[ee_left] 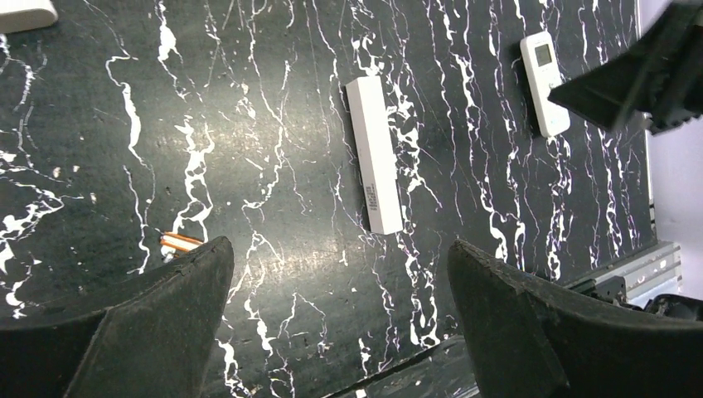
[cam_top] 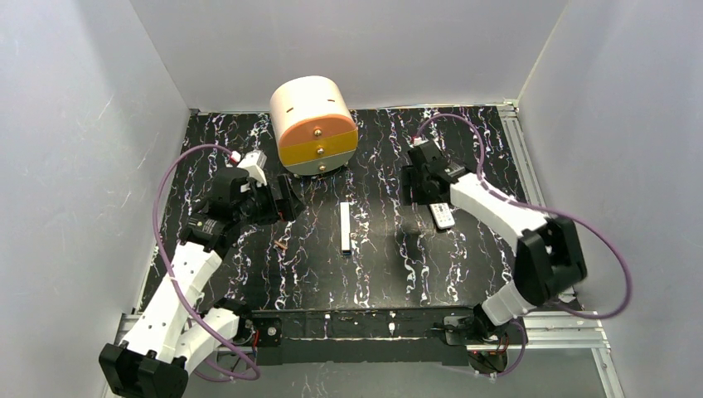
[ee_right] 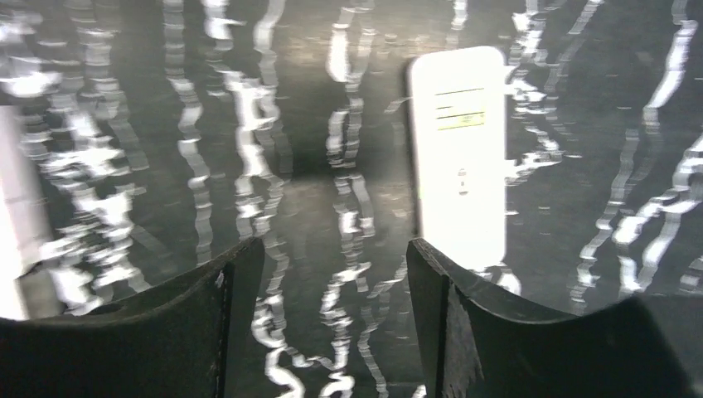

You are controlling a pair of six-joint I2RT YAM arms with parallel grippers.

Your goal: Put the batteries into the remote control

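Note:
The remote control [cam_top: 443, 215] lies face up on the dark marbled table, right of centre. It is also in the left wrist view [ee_left: 545, 83], screen showing, and in the right wrist view [ee_right: 460, 157]. My right gripper [cam_top: 424, 197] hangs just beside it and is open [ee_right: 332, 274] with only table between the fingers. The remote's near end sits behind the right finger [ee_right: 439, 323]. The batteries [cam_top: 282, 245] lie together left of centre, coppery, and show beside my left finger [ee_left: 181, 242]. My left gripper [cam_top: 288, 204] is wide open [ee_left: 340, 274] above bare table.
A long narrow white bar [cam_top: 345, 227] lies at the table's middle [ee_left: 375, 154]. A big cream and orange drum [cam_top: 313, 124] stands at the back. A small white piece [ee_left: 25, 12] lies at the left. Grey walls close in on three sides.

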